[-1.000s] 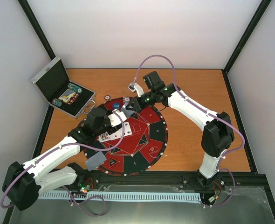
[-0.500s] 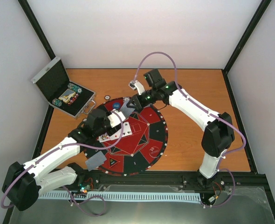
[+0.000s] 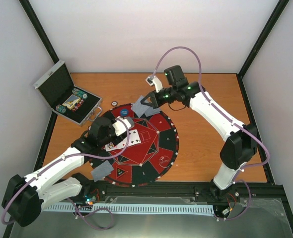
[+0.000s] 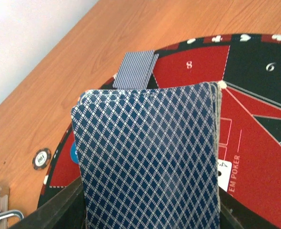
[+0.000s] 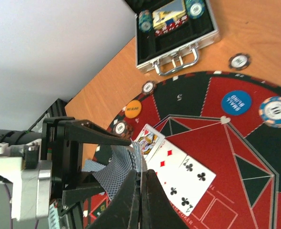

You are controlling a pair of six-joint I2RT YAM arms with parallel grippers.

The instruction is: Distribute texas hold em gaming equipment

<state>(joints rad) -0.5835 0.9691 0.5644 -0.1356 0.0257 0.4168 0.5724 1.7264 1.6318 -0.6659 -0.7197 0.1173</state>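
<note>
My left gripper (image 3: 121, 126) is shut on a deck of blue-backed cards (image 4: 147, 157) over the left part of the round mat (image 3: 159, 148). The deck also shows in the right wrist view (image 5: 113, 172). My right gripper (image 3: 150, 102) is shut on one blue-backed card (image 3: 143, 105), held above the mat's far edge, apart from the deck. In the right wrist view its fingers (image 5: 141, 181) pinch the card edge-on. Three face-up cards (image 5: 178, 167) lie on the mat. A blue button (image 5: 236, 102), an orange button (image 5: 133, 109) and several chips lie round them.
The open silver case (image 3: 67, 96) with chips stands at the far left. One chip (image 3: 114, 103) lies on the wood beside the mat. Face-down cards (image 3: 102, 171) and a small dark marker (image 3: 120, 172) lie at the mat's near-left edge.
My right gripper has drawn back from the deck, up and to the far right, carrying a single card. The left gripper with the deck has barely moved.
</note>
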